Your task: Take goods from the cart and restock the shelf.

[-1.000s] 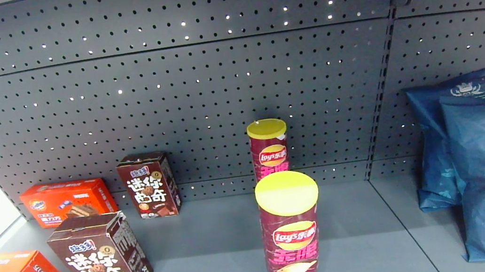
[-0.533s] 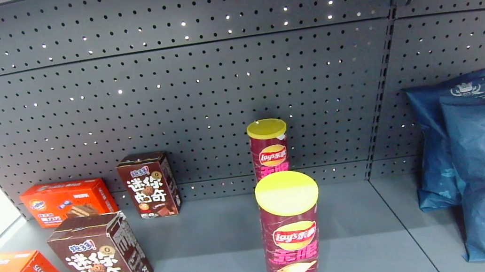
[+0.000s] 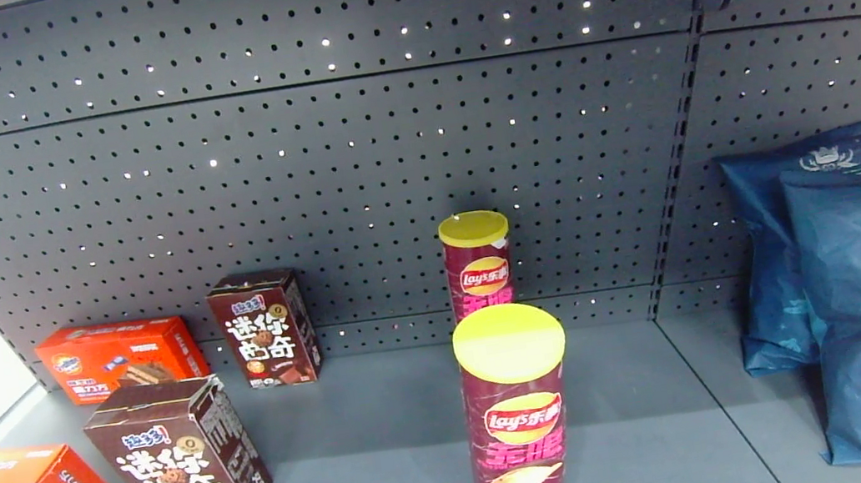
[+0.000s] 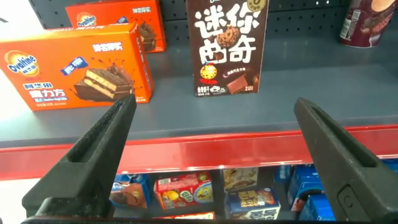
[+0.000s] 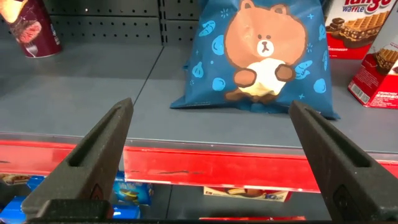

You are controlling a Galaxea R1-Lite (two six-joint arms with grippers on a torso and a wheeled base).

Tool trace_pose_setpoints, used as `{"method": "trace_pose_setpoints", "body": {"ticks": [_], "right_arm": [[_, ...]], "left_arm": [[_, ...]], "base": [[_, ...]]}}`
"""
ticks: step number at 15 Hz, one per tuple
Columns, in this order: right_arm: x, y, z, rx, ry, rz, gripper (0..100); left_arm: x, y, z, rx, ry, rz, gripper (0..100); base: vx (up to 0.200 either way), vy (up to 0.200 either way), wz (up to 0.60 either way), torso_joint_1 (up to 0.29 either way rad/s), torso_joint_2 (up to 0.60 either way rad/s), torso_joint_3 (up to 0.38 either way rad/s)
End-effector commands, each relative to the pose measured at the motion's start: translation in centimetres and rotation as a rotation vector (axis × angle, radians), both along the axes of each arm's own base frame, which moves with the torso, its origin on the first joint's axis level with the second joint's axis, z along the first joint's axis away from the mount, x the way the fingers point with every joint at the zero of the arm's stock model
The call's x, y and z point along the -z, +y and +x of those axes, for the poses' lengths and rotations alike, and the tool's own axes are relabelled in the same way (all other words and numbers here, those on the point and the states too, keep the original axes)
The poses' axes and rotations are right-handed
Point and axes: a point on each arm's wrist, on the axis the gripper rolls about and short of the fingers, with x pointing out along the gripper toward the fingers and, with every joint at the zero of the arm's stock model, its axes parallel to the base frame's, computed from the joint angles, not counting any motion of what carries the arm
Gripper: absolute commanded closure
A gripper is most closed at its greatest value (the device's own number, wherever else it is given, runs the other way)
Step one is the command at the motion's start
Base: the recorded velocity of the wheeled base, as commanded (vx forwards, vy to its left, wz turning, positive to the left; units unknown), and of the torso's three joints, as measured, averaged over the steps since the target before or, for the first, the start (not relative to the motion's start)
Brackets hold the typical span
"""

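Shelf (image 3: 388,416) part stocked, both arms empty.
Left gripper (image 4: 214,168) and right gripper (image 5: 208,168) jaws wide, holding nothing; 2 chip cans (image 3: 516,415) shelved, gaps left.

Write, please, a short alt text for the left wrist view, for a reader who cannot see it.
The left gripper, open and empty, hangs before the red front edge of the shelf. On the shelf stand an orange box and, beside it, a brown cookie box.
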Motion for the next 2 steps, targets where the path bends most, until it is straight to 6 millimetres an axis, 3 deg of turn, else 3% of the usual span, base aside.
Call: {"method": "trace_pose_setpoints", "body": {"ticks": [1,2], "right_arm": [[0.00,0.00,-0.01,0.000,-0.001,0.000,0],[0.00,0.00,-0.01,0.000,-0.001,0.001,0]], "left_arm": [[0.01,0.00,-0.02,0.001,-0.002,-0.001,0],[0.01,0.00,-0.02,0.001,-0.002,0.000,0]], "base": [[0.000,0.000,0.00,0.000,0.00,0.000],[0.000,0.000,0.00,0.000,0.00,0.000]]}}
